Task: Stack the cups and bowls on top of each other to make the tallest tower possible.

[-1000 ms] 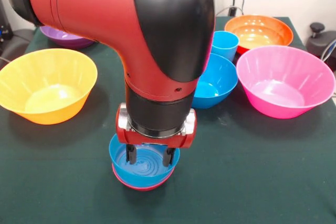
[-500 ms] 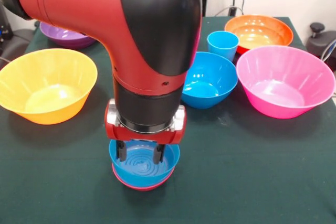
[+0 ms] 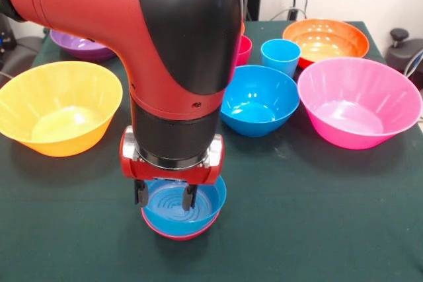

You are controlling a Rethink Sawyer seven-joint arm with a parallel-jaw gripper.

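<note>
Seemingly, the gripper hovered above the small glossy blue plastic bowl nested in a small red bowl, fingers spread.

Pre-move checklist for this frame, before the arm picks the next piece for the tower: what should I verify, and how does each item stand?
1. Small blue bowl nested in the small red bowl: ok.
2. Gripper clear of the stack: ok, its fingers hover above the blue bowl.
3. Gripper empty: ok, its fingers are spread and hold nothing.
4. Light blue cup upright and free: ok.
5. Red cup reachable: cannot tell, the arm hides most of it.
6. Mid-sized blue bowl unobstructed: ok.
</note>
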